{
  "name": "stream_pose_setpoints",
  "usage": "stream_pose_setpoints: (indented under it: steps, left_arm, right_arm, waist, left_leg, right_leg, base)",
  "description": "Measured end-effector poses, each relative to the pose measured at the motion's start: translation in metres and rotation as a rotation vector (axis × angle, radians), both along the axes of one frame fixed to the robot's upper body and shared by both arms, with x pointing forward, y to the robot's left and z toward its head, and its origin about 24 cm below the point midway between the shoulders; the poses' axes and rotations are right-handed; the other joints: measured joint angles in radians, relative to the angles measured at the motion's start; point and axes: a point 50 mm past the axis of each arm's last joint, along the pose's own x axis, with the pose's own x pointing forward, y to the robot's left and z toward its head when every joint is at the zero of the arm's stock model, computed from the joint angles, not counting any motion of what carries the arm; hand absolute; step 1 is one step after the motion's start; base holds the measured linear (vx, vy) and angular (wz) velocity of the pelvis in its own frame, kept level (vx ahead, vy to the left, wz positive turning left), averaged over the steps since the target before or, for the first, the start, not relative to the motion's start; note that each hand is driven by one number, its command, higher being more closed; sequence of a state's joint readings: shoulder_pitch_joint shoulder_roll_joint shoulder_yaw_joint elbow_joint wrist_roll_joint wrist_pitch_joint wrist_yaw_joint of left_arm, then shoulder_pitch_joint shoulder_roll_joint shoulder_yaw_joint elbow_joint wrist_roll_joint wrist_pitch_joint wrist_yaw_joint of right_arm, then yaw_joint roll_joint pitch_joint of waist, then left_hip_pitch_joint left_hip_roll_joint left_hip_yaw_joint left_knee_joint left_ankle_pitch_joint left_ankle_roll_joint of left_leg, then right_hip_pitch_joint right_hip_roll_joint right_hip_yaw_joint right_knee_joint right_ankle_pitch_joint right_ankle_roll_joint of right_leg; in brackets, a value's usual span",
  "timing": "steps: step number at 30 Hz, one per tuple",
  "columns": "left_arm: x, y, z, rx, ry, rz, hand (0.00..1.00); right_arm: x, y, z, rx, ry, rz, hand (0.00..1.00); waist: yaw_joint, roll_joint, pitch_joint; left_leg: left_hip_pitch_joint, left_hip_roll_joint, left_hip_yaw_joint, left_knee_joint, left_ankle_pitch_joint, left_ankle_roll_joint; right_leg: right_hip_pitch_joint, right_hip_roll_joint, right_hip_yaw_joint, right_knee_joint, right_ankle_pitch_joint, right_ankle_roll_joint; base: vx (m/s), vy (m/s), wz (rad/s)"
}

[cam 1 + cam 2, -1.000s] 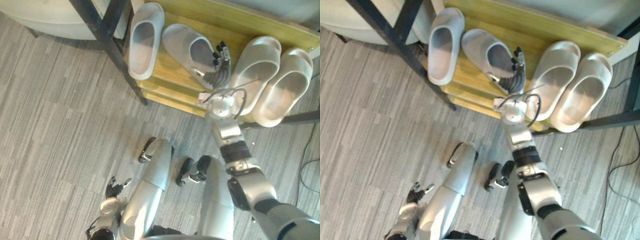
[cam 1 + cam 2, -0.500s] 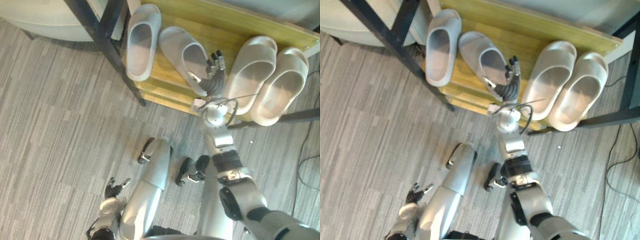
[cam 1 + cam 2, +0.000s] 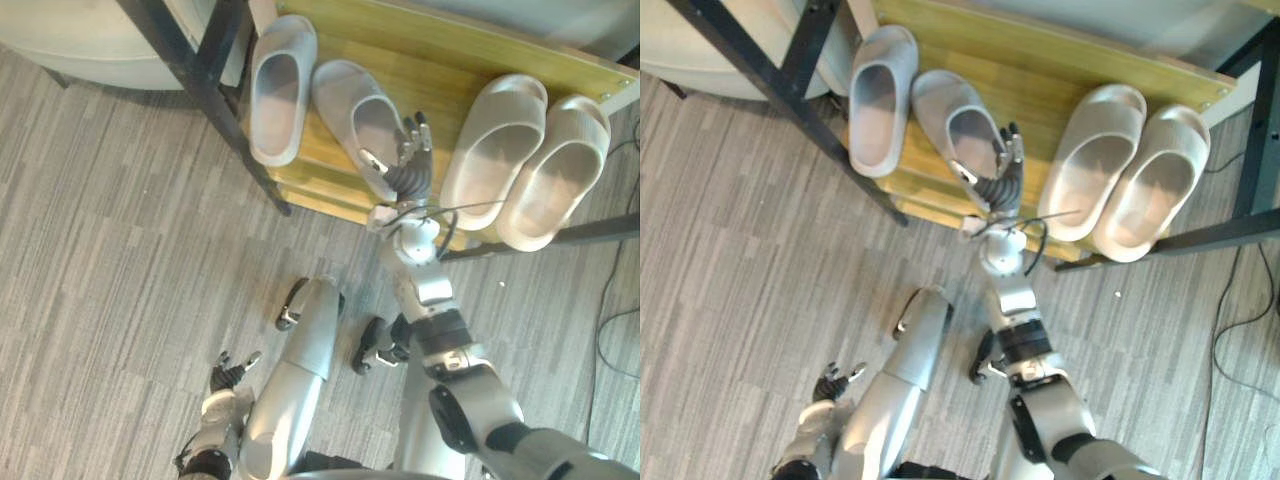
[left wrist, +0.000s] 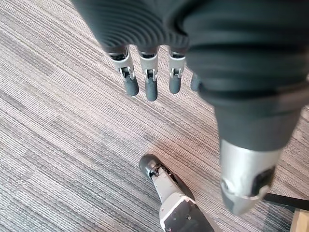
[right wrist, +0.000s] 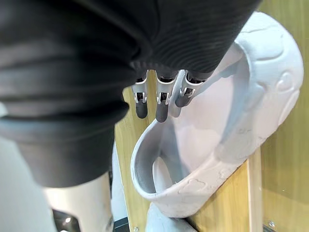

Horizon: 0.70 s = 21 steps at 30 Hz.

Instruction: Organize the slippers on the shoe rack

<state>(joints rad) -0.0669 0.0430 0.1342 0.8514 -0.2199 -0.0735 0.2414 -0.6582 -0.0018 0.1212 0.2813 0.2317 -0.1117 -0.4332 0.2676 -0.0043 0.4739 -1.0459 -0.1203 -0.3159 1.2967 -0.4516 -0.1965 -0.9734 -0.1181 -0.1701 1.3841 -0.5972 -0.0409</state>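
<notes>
Grey foam slipper (image 3: pixel 362 118), skewed, upper centre on the wooden shoe rack (image 3: pixel 450 55), beside its straighter mate (image 3: pixel 280 85). I judge it light, soft, grippy; take the side wall near the heel. My right hand (image 3: pixel 408 165) sits at that side, fingers straight, holding nothing. Left hand (image 3: pixel 228 375) lower left, relaxed over carpet (image 3: pixel 120 250). Bare plank toward the beige pair (image 3: pixel 495 140); front edge close.

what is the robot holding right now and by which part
Nothing is gripped. The right hand has straight fingers at the open rim of the angled grey slipper; the left hand hangs empty over the floor.
</notes>
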Motion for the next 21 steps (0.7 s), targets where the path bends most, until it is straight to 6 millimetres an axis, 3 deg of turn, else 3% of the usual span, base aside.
stream_pose_setpoints:
  steps: [13, 21]
  left_arm:
    - [0.003, 0.001, 0.003, 0.002, -0.017, 0.005, 0.0]
    - [0.004, 0.001, 0.004, 0.003, -0.022, 0.004, 0.0]
  right_arm:
    - [-0.027, -0.004, -0.006, -0.108, -0.056, -0.084, 0.0]
    - [-0.03, -0.007, -0.005, -0.182, -0.073, -0.145, 0.0]
  waist:
    - [-0.011, -0.003, 0.017]
    - [-0.014, -0.003, 0.023]
  left_leg:
    - [0.015, 0.004, 0.015, 0.002, -0.005, 0.009]
    - [0.015, 0.004, 0.02, 0.002, -0.008, 0.014]
  right_leg:
    - [0.019, 0.0, 0.01, -0.011, 0.001, 0.006]
    - [0.019, 0.0, 0.014, -0.011, 0.001, 0.007]
  base:
    - [0.02, 0.015, -0.01]
    - [0.02, 0.001, 0.0]
